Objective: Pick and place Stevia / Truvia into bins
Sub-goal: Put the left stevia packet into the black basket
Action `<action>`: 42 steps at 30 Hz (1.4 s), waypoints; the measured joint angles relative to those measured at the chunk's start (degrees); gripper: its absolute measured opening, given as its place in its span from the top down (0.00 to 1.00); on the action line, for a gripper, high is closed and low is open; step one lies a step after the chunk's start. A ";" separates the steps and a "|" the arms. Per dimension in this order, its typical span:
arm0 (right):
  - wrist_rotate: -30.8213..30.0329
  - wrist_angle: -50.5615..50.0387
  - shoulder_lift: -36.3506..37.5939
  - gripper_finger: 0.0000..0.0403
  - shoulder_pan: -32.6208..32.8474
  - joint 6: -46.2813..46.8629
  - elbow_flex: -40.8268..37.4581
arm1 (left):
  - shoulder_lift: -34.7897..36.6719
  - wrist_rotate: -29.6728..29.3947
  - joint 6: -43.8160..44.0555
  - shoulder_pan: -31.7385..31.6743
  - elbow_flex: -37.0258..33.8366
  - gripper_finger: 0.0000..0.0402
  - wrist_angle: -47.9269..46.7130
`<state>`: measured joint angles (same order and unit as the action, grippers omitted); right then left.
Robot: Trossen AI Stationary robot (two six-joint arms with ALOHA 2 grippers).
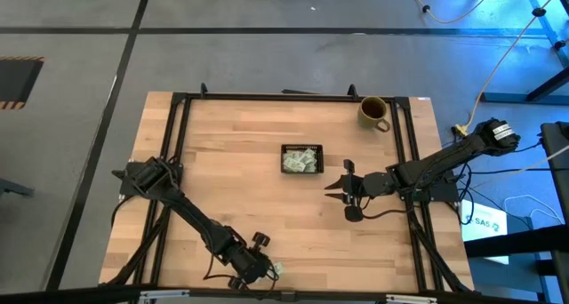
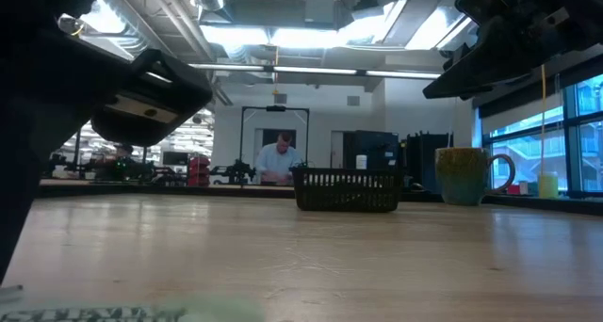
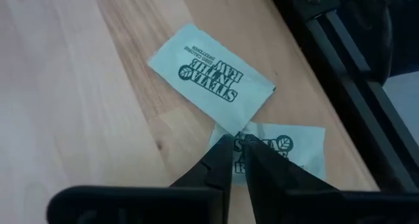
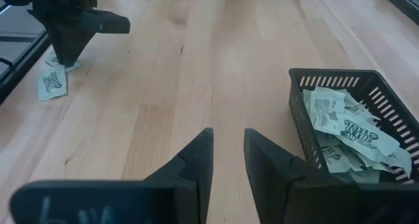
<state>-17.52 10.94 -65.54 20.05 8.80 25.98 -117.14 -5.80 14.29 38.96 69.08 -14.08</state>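
Two Stevia packets (image 3: 211, 77) lie loose on the wood near the table's front edge: pale green paper rectangles with dark green lettering and a leaf mark, one overlapping the other's corner. My left gripper (image 3: 237, 157) is down on the lower packet (image 3: 288, 149), fingers nearly closed, pinching its edge. One black slotted tray (image 4: 366, 109) at mid-table holds a heap of the same packets, too jumbled to count. My right gripper (image 4: 228, 152) hangs empty beside it, fingers parted. One olive mug (image 1: 374, 112) stands at the far edge.
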 joint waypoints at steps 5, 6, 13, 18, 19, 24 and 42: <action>0.00 0.02 0.00 0.78 -0.02 0.00 0.00 | 0.31 -0.02 0.04 -0.37 -0.05 0.97 -0.35; 0.00 0.00 0.00 0.78 0.00 0.00 0.00 | 0.65 -0.08 0.05 -0.56 -0.23 0.98 -0.77; 0.00 0.41 0.00 0.78 0.00 -0.04 0.01 | 7.93 -2.03 0.08 -3.67 -1.18 0.99 -4.92; 0.00 0.84 0.00 0.78 0.00 -0.11 0.02 | 14.89 -8.84 -1.29 -7.31 -0.81 0.99 -6.19; 0.00 0.90 0.00 0.78 0.00 -0.12 0.04 | 15.75 -10.97 -2.50 -8.35 -0.88 0.99 -6.45; 0.00 1.16 0.00 0.78 0.00 -0.32 0.04 | 19.08 -21.40 -7.86 -16.07 -0.66 0.99 -2.89; 0.00 1.60 0.00 0.78 -0.22 -3.63 0.04 | 11.70 -6.43 -19.22 -42.99 -0.65 0.99 6.51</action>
<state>-17.52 12.54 -65.54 19.83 5.17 26.02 -105.45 -12.23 -4.93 -4.03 68.43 -7.57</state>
